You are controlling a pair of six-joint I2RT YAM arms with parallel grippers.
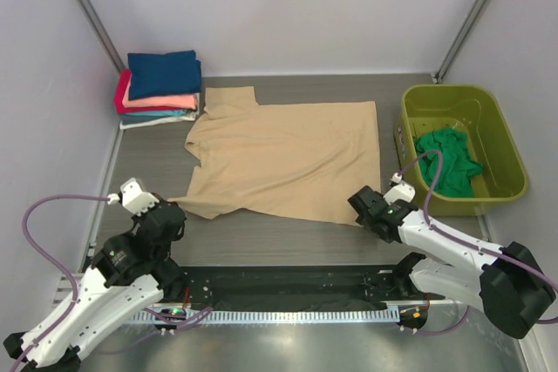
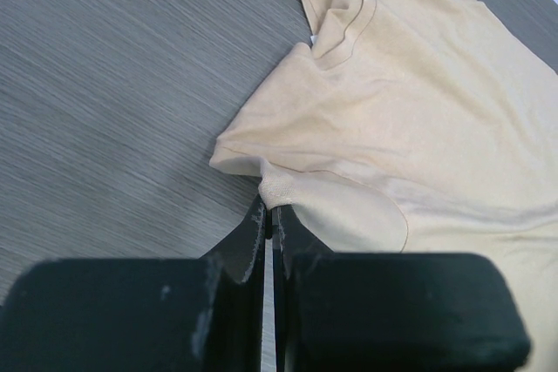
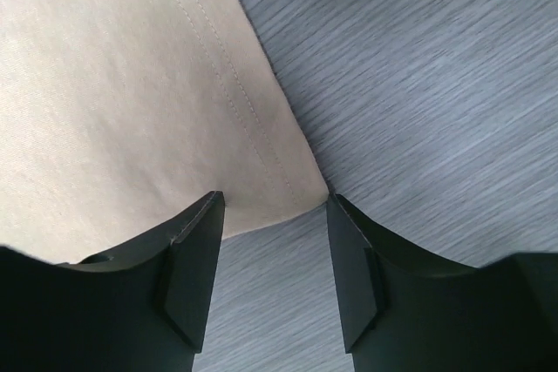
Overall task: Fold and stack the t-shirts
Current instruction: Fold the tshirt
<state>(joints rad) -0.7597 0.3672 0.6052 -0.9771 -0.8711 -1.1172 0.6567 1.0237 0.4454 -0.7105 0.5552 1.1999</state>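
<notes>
One large tan t-shirt (image 1: pixel 288 158) lay flat on the table (image 1: pixel 288 241) in the middle of the top view, and we judged it the main source of trouble. Its lower left sleeve was pinched only at the hem by the left gripper (image 2: pixel 268 211), whose jaws stood almost together on a very thin bite of cloth. The sleeve might slip out under a pull. The right gripper (image 3: pixel 275 198) was wide apart, its jaws on both sides of the lower right hem corner, holding nothing. If it closed too high, we thought it could miss the corner. Then only one side would carry the fold, and the fold would come out crooked. A long drag could also push cloth against the lime-green tub (image 1: pixel 449 91) at the right edge, or against the stack of folded shirts (image 1: pixel 161 84) in the upper left.

We counted one tan t-shirt, one tub and one stack. In the stack navy, coral, red and teal layers showed, above a pale layer we could not identify. We also counted one emerald green t-shirt (image 1: pixel 449 163) crumpled inside the tub, and two grippers.
</notes>
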